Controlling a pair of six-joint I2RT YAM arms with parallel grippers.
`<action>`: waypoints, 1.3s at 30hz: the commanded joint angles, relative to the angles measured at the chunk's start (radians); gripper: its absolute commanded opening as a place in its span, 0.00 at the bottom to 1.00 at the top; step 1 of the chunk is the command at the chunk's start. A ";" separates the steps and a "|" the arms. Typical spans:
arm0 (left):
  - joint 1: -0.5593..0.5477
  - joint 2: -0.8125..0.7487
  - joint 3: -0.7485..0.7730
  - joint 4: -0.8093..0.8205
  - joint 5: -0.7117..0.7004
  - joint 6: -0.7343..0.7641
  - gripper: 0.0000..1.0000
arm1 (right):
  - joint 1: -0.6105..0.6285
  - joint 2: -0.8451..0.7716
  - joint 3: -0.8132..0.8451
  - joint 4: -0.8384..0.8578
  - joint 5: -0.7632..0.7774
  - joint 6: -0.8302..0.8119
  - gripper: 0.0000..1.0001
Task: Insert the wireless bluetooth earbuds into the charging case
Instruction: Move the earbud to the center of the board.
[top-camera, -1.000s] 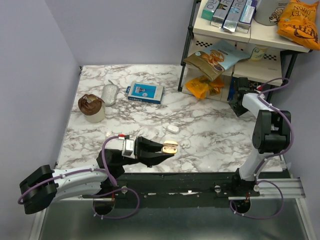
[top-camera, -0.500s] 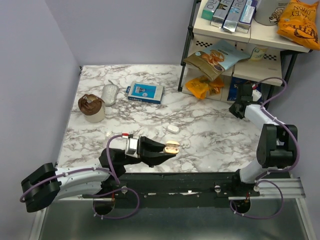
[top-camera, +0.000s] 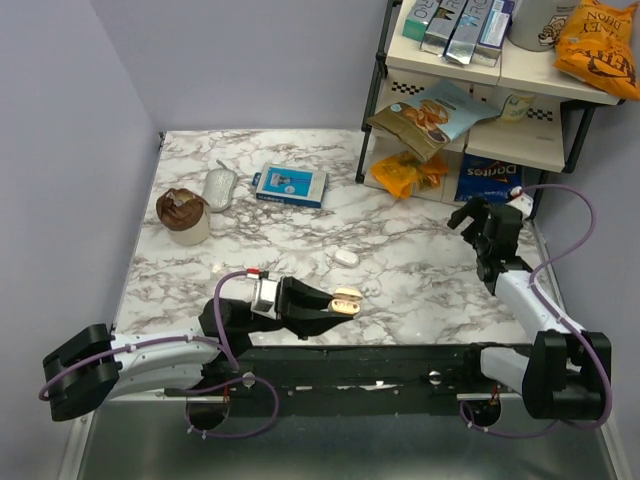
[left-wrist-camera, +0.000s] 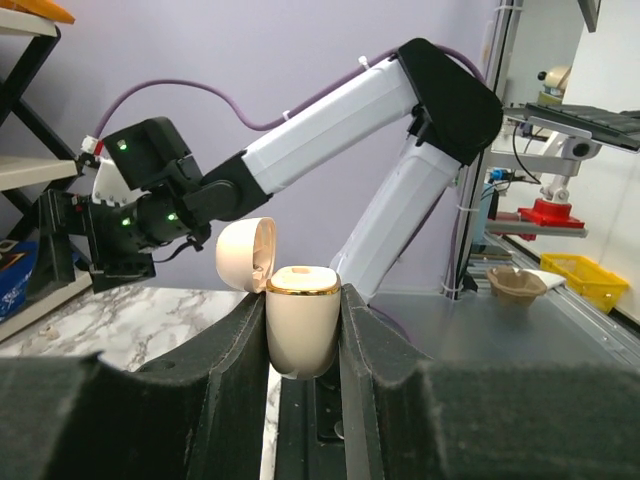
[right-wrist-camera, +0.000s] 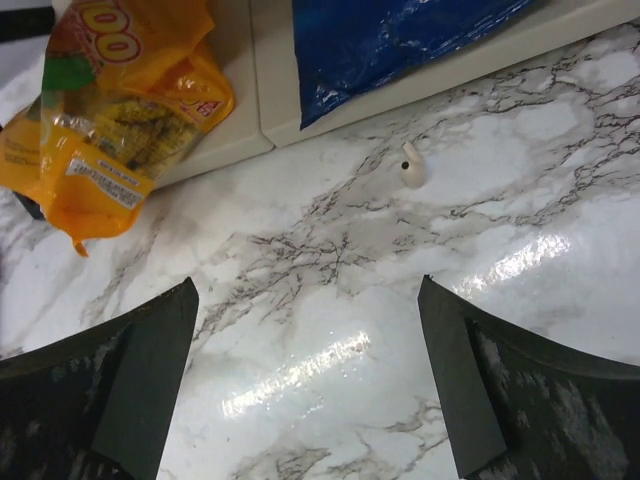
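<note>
Right pincer: jaws spread as wide as they go, nothing between them, over the marble tabletop near its right edge. One earbud lies on the tabletop ahead of the gap, nearer the right finger. It is apart from both fingers and just beside the shelf's bottom board.

Left pincer: clamped on the charging case, which is held upright above the tabletop's near edge, about mid-width. The case lid is swung open to one side. What is in the wells cannot be told.

A small white oval piece lies mid-tabletop, beyond the case and well apart from the right pincer.
</note>
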 joint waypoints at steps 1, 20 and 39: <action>-0.016 -0.022 0.008 0.186 0.001 0.027 0.00 | 0.000 0.099 0.142 -0.166 0.173 0.112 1.00; -0.039 -0.082 0.004 0.100 -0.033 0.073 0.00 | -0.177 0.288 -0.041 0.266 -0.100 0.443 1.00; -0.039 -0.029 0.050 0.036 -0.038 0.147 0.00 | -0.243 0.535 0.241 0.200 -0.215 0.434 1.00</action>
